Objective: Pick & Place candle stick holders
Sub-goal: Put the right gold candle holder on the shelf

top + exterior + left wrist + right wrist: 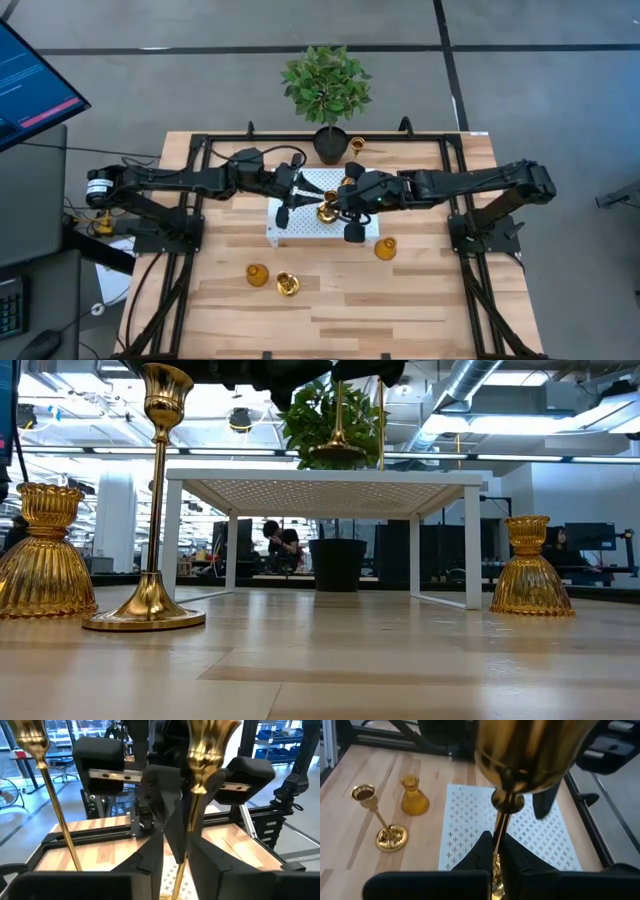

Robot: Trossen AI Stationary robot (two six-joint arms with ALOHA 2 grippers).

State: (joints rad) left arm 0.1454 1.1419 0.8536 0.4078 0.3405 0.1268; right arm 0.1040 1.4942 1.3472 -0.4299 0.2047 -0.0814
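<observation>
My right gripper (337, 208) is shut on a tall gold candle stick holder (327, 211) over the white perforated tray (300, 232). In the right wrist view the holder's cup (530, 750) is close to the camera. My left gripper (290, 197) is open just left of it over the tray and touches nothing. Another tall holder (357, 145) stands by the black-potted plant (326, 90). A third tall holder (288, 285) and a short bulbous one (257, 275) stand on their bases at the near left. A second short one (385, 248) stands right of the tray. My right gripper pinches the tall holder's slim stem (501, 827) between its two fingers, high on the stem, just below the cup. The fingers come from the table's right side and lie across the stem. The holder is upright, and in the low view its round base (338, 452) sits slightly above the tray top.
The tray stands on legs (472, 545) mid-table, with room beneath it. The plant pot (330, 143) is right behind the tray. A black frame (200, 150) runs along the table's sides. Bare wood lies along the near edge (400, 320).
</observation>
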